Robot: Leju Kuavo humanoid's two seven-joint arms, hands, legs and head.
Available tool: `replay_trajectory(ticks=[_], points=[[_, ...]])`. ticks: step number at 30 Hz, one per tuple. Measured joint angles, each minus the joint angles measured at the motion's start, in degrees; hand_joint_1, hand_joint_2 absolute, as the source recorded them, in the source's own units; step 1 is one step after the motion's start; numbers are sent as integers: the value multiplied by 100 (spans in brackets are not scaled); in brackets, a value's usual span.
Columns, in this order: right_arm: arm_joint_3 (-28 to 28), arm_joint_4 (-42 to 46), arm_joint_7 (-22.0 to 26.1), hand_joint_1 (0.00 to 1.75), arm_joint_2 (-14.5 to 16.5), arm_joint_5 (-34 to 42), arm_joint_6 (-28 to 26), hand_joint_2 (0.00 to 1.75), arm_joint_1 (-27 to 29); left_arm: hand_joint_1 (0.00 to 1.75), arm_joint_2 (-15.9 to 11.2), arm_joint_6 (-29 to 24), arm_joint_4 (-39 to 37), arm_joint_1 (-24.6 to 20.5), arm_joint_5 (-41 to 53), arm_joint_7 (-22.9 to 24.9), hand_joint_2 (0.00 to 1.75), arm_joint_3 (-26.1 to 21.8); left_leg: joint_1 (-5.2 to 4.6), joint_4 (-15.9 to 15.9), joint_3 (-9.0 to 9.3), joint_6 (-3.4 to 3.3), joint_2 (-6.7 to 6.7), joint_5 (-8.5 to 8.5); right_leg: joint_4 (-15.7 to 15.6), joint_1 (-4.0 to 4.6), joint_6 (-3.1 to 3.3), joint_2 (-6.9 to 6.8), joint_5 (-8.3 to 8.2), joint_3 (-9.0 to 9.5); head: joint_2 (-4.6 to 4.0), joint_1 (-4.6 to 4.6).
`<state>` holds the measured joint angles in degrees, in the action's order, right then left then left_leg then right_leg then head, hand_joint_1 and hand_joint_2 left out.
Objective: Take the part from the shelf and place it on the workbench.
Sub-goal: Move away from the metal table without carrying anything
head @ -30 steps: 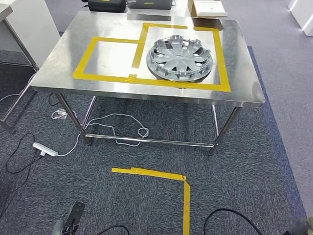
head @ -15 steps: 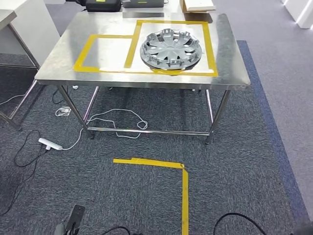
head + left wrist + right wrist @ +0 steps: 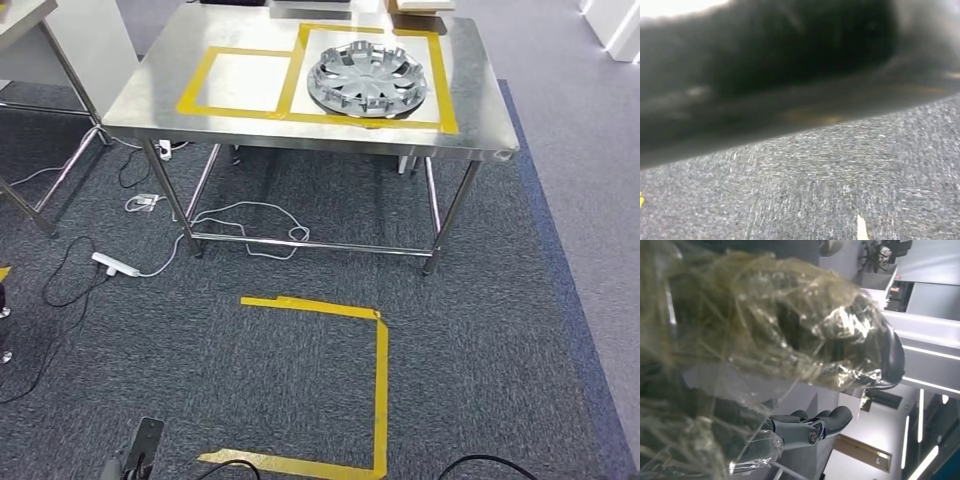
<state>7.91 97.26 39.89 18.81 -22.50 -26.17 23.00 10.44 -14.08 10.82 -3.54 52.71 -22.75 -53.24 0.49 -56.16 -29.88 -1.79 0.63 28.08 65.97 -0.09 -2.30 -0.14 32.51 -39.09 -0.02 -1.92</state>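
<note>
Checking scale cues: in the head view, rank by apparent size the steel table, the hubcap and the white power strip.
1. Steel table
2. Hubcap
3. White power strip, though it lies nearer the camera.

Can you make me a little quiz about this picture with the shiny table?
1. True or false: the hubcap lies on the carpet.
2. In the head view, which taped box on the table has the hubcap in it? A) the left one B) the right one C) neither
3. Fill in: the floor tape is the colour ____.

Key: 1 false, it lies on the table. 2 B. 3 yellow.
</note>
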Motion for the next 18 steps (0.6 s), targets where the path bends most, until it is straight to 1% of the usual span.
replay_trajectory(ticks=[1,2,3,4,5,6,7,8,9,10,11,12,13,14,15,16,17,18], points=[[73,-61,0,0,5,19,45,0,-5,0,0,-1,0,1,3,-4,0,-9,-2,-3,-98,0,4,-76,359,-9,-21,0,168,-49,-1,2],[147,-133,-1,0,9,26,85,0,-10,0,2,-3,0,2,7,-7,0,-20,-3,-6,-195,5,7,-153,645,-11,-34,0,174,-53,-1,2],[218,-211,-4,0,12,15,112,0,-18,0,4,-5,0,4,8,-7,0,-33,-4,-10,-290,15,11,-228,793,-12,-36,0,29,0,-1,2],[290,-295,-7,0,16,-8,136,0,-31,0,8,-9,0,5,8,-7,0,-49,-5,-14,-378,28,14,-300,753,-12,-28,0,-187,143,-1,2],[363,-378,-8,0,19,-35,152,0,-51,0,13,-12,0,5,8,-7,0,-67,-7,-17,-447,45,15,-370,496,-11,-7,0,-355,404,-1,1],[430,-451,-8,0,23,-61,167,0,-74,0,18,-15,0,4,7,-7,0,-82,-14,-22,-497,66,13,-430,60,-6,21,-1,-382,763,0,1],[488,-512,-5,0,28,-82,180,0,-98,0,23,-17,0,3,7,-8,0,-96,-24,-29,-524,89,12,-482,-453,-1,48,-1,-292,1133,0,-2],[533,-566,-5,0,32,-106,187,0,-125,0,26,-19,0,1,7,-8,0,-104,-32,-34,-535,117,11,-533,-880,6,77,1,-151,1419,0,-6],[580,-626,-10,0,36,-139,188,0,-147,0,28,-21,0,0,8,-9,0,-111,-34,-31,-543,150,13,-579,-1153,19,106,3,-33,1580,0,-9],[636,-705,-24,0,39,-186,186,0,-163,0,31,-25,0,0,9,-8,0,-117,-29,-22,-547,188,15,-627,-1265,30,142,4,-1,1619,-1,-13],[707,-810,-40,0,43,-245,194,0,-182,0,33,-32,0,3,10,-7,0,-125,-15,-20,-559,226,14,-661,-1275,28,191,2,-30,1592,-1,-10],[802,-948,-51,0,47,-316,220,0,-210,0,34,-44,0,11,13,-5,0,-132,-3,-52,-582,260,8,-615,-1281,26,244,-5,-77,1559,-1,-13],[914,-1115,-52,0,54,-393,266,0,-252,0,37,-57,0,21,14,-2,0,-143,4,-169,-628,288,0,-475,-1289,18,296,-12,-132,1519,-1,-22],[1048,-1313,-43,0,62,-479,340,0,-310,0,41,-69,0,29,15,1,0,-157,10,-405,-709,311,-8,-240,-1295,11,334,-19,-186,1469,-1,-31],[1199,-1526,-31,0,67,-566,419,0,-371,0,46,-78,0,34,15,3,0,-174,10,-742,-811,331,-15,44,-1291,18,358,-25,-230,1414,-1,-43],[1358,-1735,-22,0,71,-645,489,0,-426,0,52,-82,0,35,13,5,0,-193,11,-1131,-915,348,-17,281,-1283,24,367,-30,-271,1356,-1,-46],[1524,-1946,-16,0,72,-726,541,0,-475,0,56,-86,0,38,11,7,0,-213,11,-1445,-976,360,-18,417,-1268,31,365,-34,-306,1300,-1,-46],[1679,-2145,-11,0,73,-807,563,0,-520,0,57,-91,0,43,9,9,0,-231,11,-1584,-951,362,-19,432,-1246,37,360,-29,-333,1257,0,-47]])
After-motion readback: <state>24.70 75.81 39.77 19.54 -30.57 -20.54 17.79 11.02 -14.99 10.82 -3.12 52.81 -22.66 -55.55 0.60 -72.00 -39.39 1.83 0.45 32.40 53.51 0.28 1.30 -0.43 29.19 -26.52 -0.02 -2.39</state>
